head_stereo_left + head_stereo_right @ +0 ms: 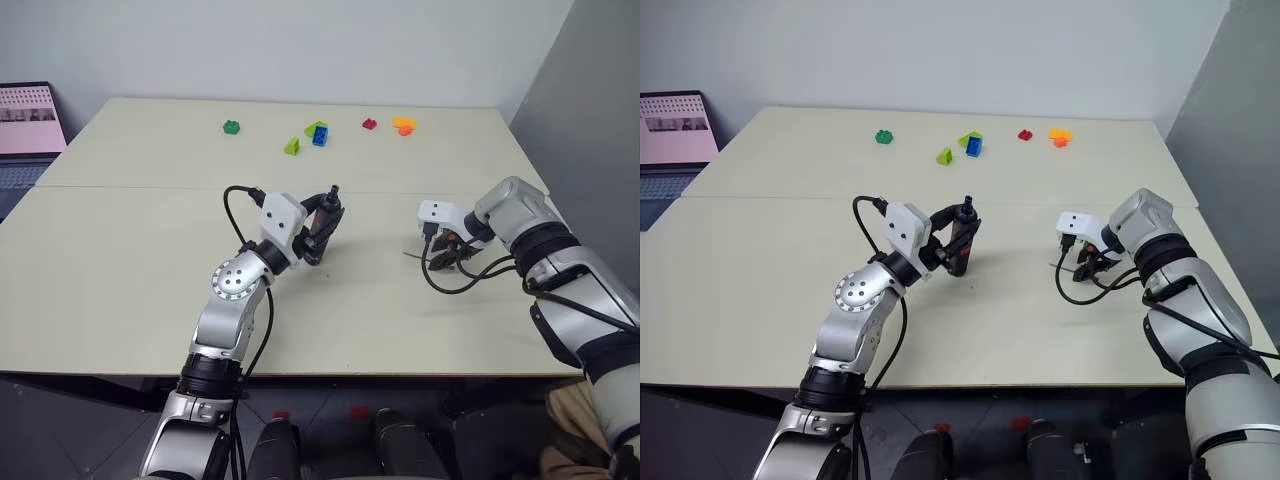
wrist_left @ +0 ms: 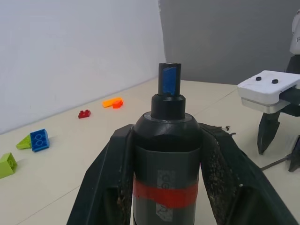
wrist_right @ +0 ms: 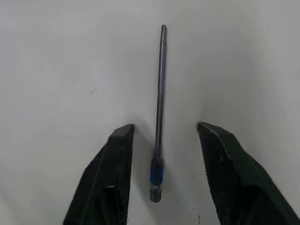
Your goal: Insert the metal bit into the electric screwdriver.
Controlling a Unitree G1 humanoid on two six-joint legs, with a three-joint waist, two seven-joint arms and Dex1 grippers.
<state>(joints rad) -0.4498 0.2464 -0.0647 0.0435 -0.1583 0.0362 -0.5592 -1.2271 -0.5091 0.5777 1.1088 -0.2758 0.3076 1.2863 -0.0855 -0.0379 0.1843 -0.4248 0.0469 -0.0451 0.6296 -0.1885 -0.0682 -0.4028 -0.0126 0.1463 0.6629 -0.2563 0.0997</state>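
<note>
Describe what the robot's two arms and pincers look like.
Both arms are silver-grey metal with black joint bands and looping black cables. Each wrist carries a white camera block. The left pincer and right pincer each have two black, tapering fingers.

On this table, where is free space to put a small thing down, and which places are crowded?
Free: the near-left tabletop, between the laptop and the left hand; also the strip between both hands. Crowded: the far edge with the toy bricks, and the spot under the right hand, where the metal bit lies between its fingers.
</note>
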